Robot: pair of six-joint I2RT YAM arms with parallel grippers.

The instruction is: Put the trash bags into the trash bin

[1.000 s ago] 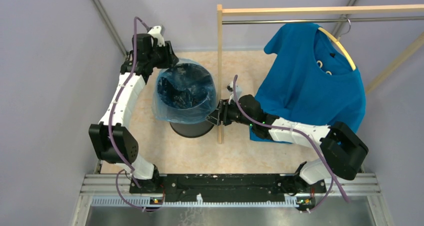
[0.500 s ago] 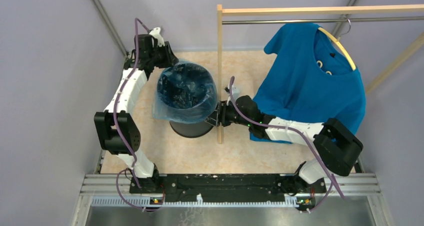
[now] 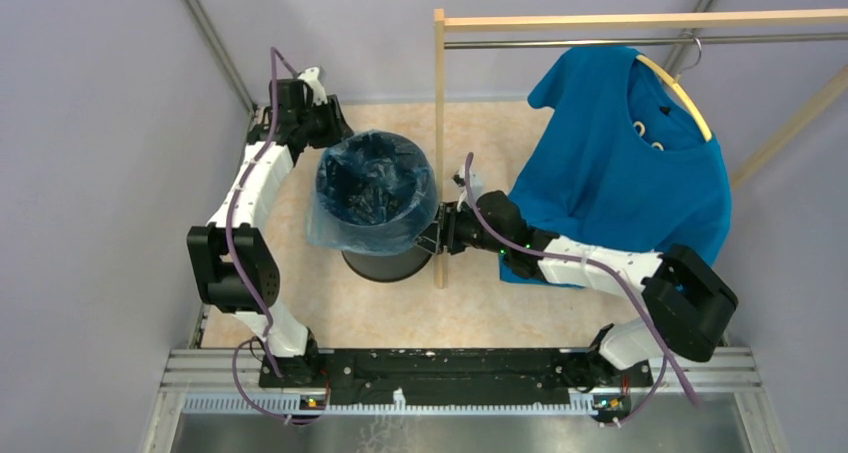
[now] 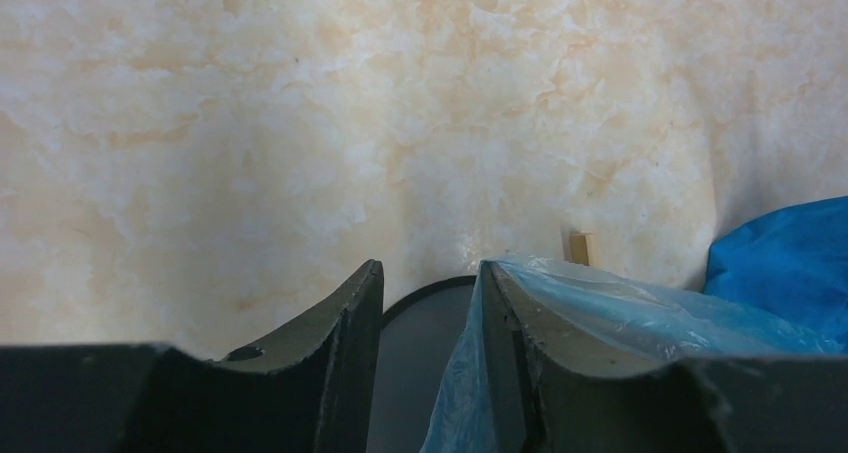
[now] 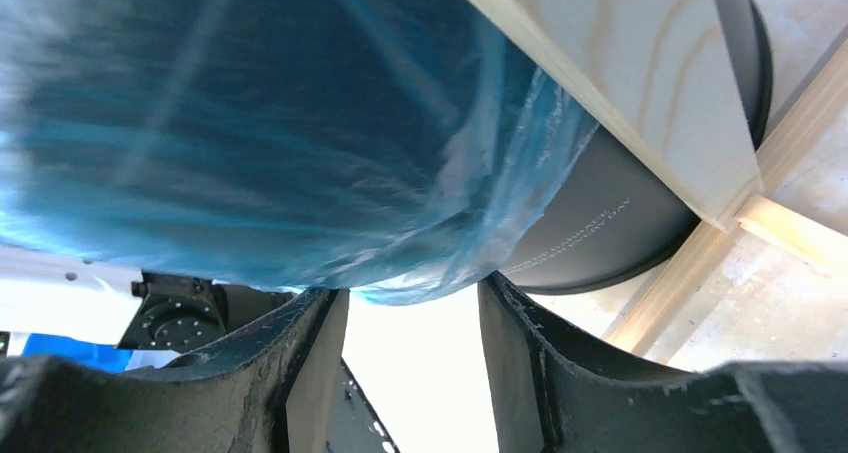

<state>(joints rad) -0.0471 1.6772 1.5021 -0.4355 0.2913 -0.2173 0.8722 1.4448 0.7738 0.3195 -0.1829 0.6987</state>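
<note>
The left gripper stands half open at the far-left rim of the trash bin, clamping nothing, with trash bag film against one finger. The bag lines the bin, its mouth folded over the rim. The right gripper gapes half open at the right rim, the bag's hem just above its gap, unpinched.

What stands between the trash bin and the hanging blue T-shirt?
The wooden post and the right gripper, at the rim of the trash bin; the top view shows both.

Left claw agape over trash bin, trash bag against one finger.
</note>
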